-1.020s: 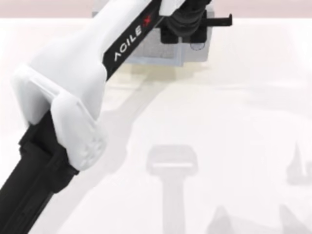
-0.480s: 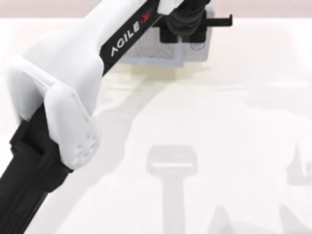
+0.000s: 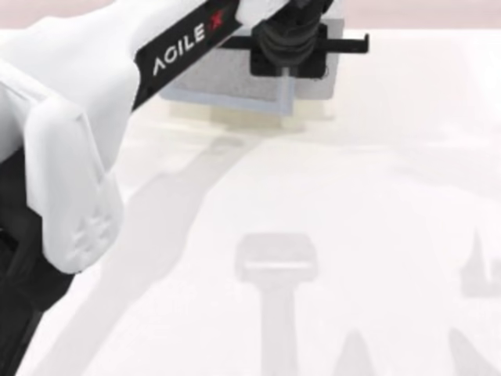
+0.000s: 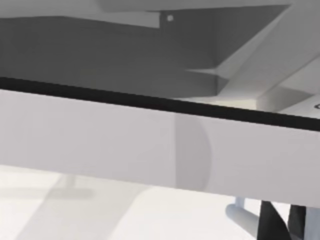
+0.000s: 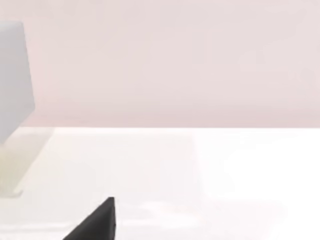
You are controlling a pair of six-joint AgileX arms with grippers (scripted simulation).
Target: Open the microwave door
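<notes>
The light-grey microwave (image 3: 319,88) stands at the table's far edge, near the middle. Its door (image 3: 227,82), with a speckled mesh window, stands swung out at an angle from the front. My left arm reaches across from the left, and the left gripper (image 3: 288,66) sits at the door's free edge. Up close in the left wrist view, the door panel (image 4: 125,140) fills the middle, with the dark grey oven interior (image 4: 100,55) behind it. There the left gripper (image 4: 285,225) is shut on the door's round handle bar (image 4: 240,217). The right gripper (image 5: 100,222) hangs over bare table, away from the microwave (image 5: 12,80).
The white table top (image 3: 352,204) stretches in front of the microwave, crossed only by the arms' shadows. My left arm's big white link (image 3: 70,157) hangs over the table's left side. A pale pink wall (image 5: 175,60) lies beyond the far edge.
The door has swung further out from the microwave's front, its hinge side now showing at the left. My left arm's elbow has moved left, its gripper staying at the handle.
</notes>
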